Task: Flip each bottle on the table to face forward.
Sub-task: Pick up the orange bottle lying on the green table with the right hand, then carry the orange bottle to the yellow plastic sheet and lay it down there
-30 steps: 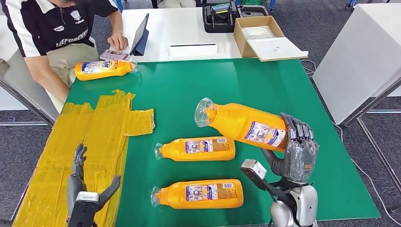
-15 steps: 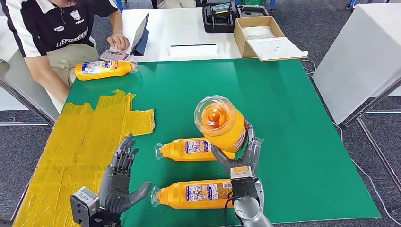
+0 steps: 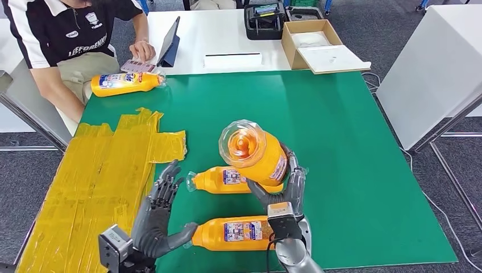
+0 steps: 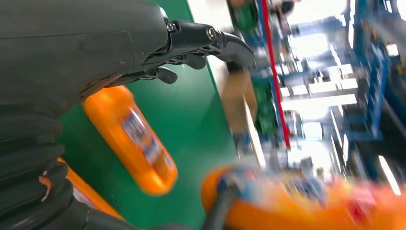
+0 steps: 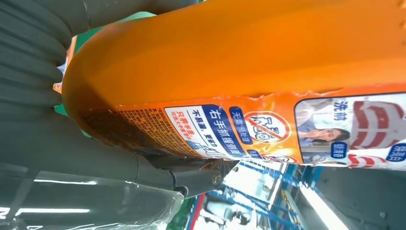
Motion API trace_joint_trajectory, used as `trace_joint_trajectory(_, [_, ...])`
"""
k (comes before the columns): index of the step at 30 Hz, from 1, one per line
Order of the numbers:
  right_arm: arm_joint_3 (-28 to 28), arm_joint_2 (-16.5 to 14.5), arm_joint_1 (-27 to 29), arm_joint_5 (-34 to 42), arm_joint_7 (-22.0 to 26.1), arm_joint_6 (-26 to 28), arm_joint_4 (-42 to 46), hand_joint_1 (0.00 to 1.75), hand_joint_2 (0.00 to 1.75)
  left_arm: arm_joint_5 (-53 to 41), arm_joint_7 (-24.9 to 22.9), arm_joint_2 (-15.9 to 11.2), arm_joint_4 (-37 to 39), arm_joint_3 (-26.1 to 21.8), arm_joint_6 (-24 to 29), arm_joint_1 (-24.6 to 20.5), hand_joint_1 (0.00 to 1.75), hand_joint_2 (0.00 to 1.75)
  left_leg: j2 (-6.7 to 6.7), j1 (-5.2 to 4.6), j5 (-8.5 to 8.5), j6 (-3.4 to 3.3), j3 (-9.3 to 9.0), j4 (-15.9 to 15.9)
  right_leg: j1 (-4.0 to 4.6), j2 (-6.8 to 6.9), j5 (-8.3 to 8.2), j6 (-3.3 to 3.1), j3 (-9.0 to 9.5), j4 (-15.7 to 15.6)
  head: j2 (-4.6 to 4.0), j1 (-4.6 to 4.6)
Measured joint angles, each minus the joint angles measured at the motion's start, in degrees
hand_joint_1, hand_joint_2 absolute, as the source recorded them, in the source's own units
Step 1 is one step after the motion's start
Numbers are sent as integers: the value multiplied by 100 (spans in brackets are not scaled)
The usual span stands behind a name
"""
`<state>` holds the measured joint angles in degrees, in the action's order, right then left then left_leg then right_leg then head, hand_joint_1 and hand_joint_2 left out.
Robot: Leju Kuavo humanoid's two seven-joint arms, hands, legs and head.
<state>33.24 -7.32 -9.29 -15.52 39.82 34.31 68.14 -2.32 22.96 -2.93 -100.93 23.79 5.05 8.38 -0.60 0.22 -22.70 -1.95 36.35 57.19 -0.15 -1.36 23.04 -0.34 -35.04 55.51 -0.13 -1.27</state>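
An orange bottle (image 3: 254, 151) is grasped near its base by the right hand (image 3: 282, 190) and held above the green tabletop (image 3: 335, 125), cap end towards the camera. Beneath it, two more bottles (image 3: 224, 178) (image 3: 236, 233) lie on their sides. The left hand (image 3: 156, 219) is held beside the nearer lying bottle, fingers (image 3: 166, 185) spread and released.
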Motion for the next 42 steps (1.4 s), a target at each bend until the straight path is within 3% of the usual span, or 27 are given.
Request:
trace_joint_trajectory(6, [-22,34,128,-331,-222,-38,21,175,175,-107,-212,464,293,149,-295,-569,0,175,3,-3,0,-1,0,1,-2,-1,-3,2,2,0,0,0])
trace_joint_trajectory(14, [45,11,179,-717,-413,-277,20,175,175,-77,-294,762,534,187,-383,-908,0,175,4,0,-1,-2,0,1,-1,-1,-2,1,1,1,0,-1])
trace_joint_trajectory(25, [544,-154,8,-1046,-623,-645,-568,175,175,-66,-328,969,708,188,-433,-1150,0,175,4,1,0,0,0,0,1,-1,-2,0,1,2,0,-1])
trace_joint_trajectory(42, [805,-402,-500,-994,-860,-1117,-1510,175,175,196,-345,985,929,-58,-402,-1237,0,175,9,1,0,0,0,1,0,-4,-2,0,-1,2,0,-1])
